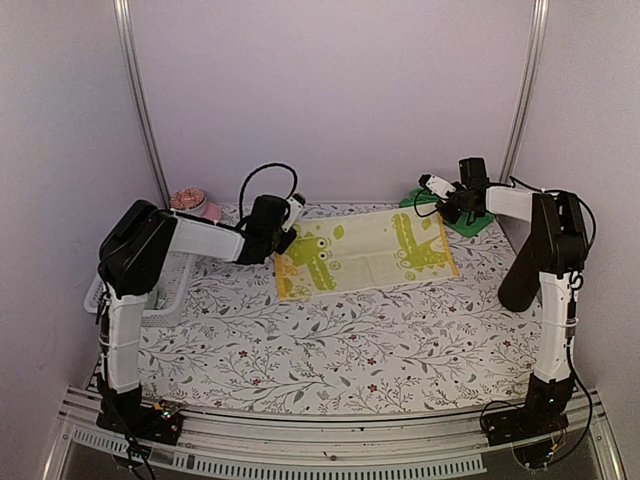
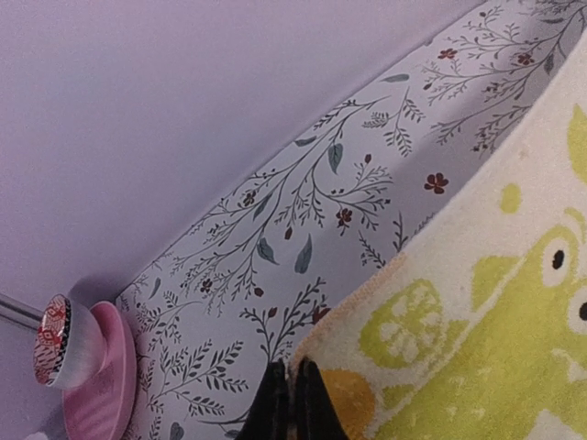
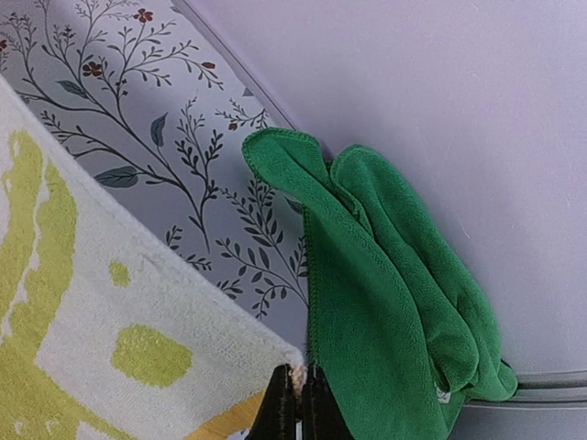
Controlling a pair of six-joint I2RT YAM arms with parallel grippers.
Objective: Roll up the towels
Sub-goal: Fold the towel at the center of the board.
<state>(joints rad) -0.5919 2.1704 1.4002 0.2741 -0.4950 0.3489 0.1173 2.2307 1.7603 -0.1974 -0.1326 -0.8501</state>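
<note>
Top external view puts the yellow-lime towel [image 1: 365, 255] spread flat on the far half of the table [image 1: 330, 350], its long axis running left to right with the right end tilted slightly away; the 2 arms sit at its 2 far corners, the left gripper [image 1: 283, 240] at the far-left one and the right gripper [image 1: 445, 208] at the far-right one, so each arm is nearest its own end and the towel's body lies toward the robot from both hands. Left wrist view shows the left gripper [image 2: 293, 403] with its fingers pressed together on the corner of the yellow-lime towel [image 2: 477, 302]; right wrist view shows the same for the right gripper [image 3: 298, 403], its fingers closed on the tip of the yellow-lime towel [image 3: 110, 312]. With the far long edge held at both ends, a roll would most likely run across the short axis, toward the near edge; that is a judgement, not something seen.

The green towel [image 1: 468, 224] lies bunched at the far-right corner against the wall, just beside the right gripper and not yet rolled; in the right wrist view the green towel [image 3: 385, 293] sits close behind the pinched corner and could get caught. The surface is a flower-printed cloth, flat; bare table lies on the near side of the towel. A pink bowl [image 1: 208, 211] and a white basket [image 1: 165, 290] stand at the left, apart from the towel.
</note>
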